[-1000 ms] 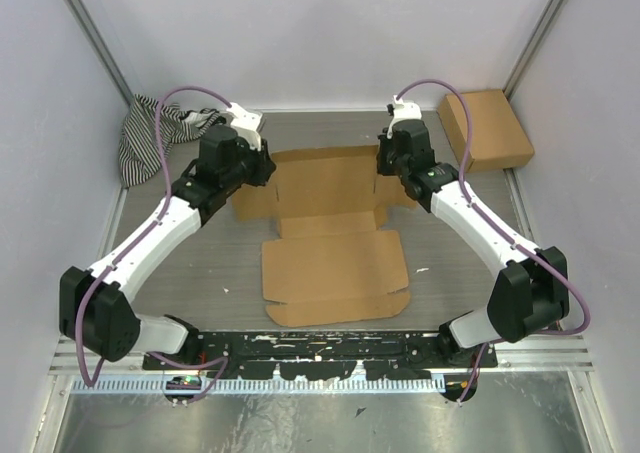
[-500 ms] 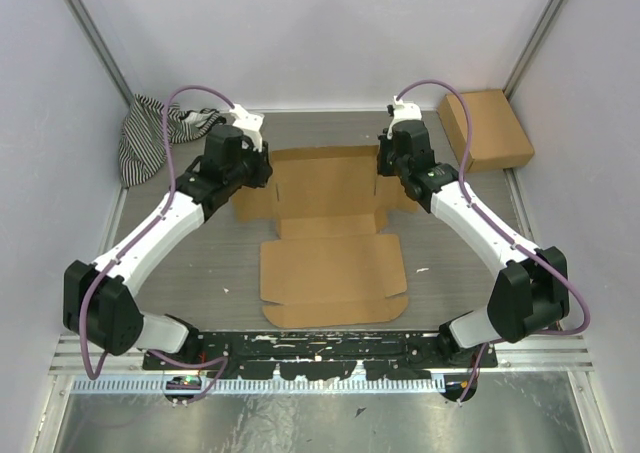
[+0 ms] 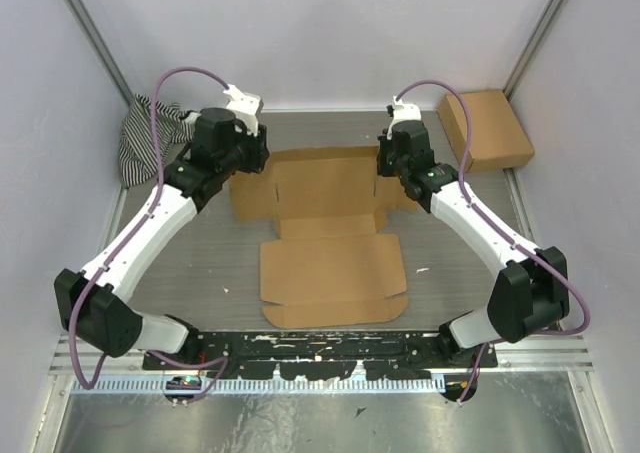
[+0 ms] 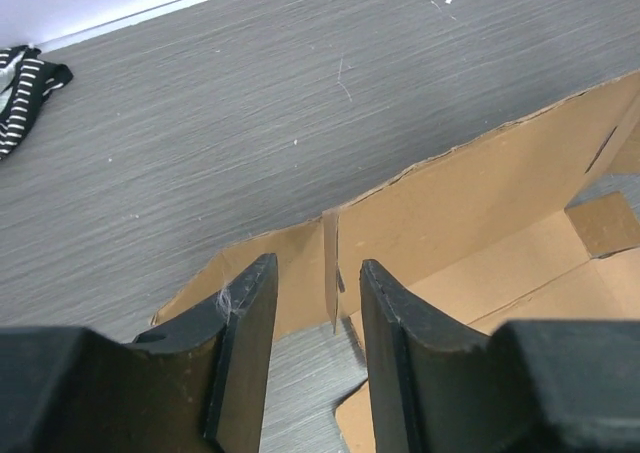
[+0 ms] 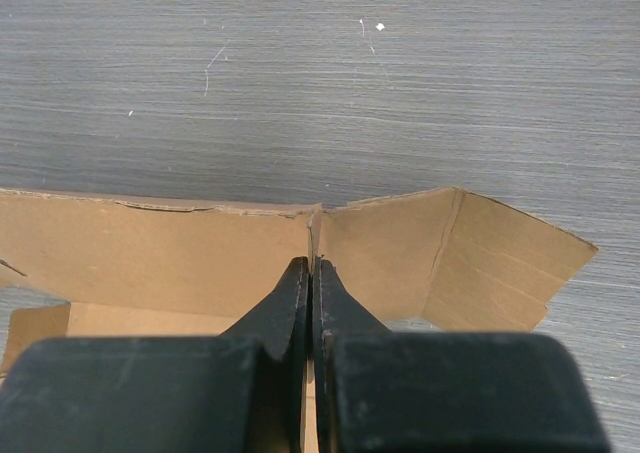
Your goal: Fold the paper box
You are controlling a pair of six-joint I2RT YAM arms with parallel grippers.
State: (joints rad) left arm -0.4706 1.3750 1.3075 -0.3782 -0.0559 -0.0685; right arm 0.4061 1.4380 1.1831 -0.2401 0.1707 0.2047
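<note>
The paper box (image 3: 335, 268) looks light and bendable; grip it near creases. The right gripper (image 5: 311, 265) pinches its upper-right wall, and the left gripper (image 4: 318, 270) stands spread.

Left arm (image 3: 150, 228) and right arm (image 3: 480, 228): white link shells, black joint housings. A purple cable (image 3: 186, 70) loops along each. My fingers (image 4: 245, 343) are matte black, wedge-shaped. White brackets (image 3: 243, 101) cap both wrists.

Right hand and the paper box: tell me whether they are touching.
Touching. The right wrist view shows the right hand shut on the paper box. Its fingertips pinch the raised cardboard wall right at the corner crease.
</note>
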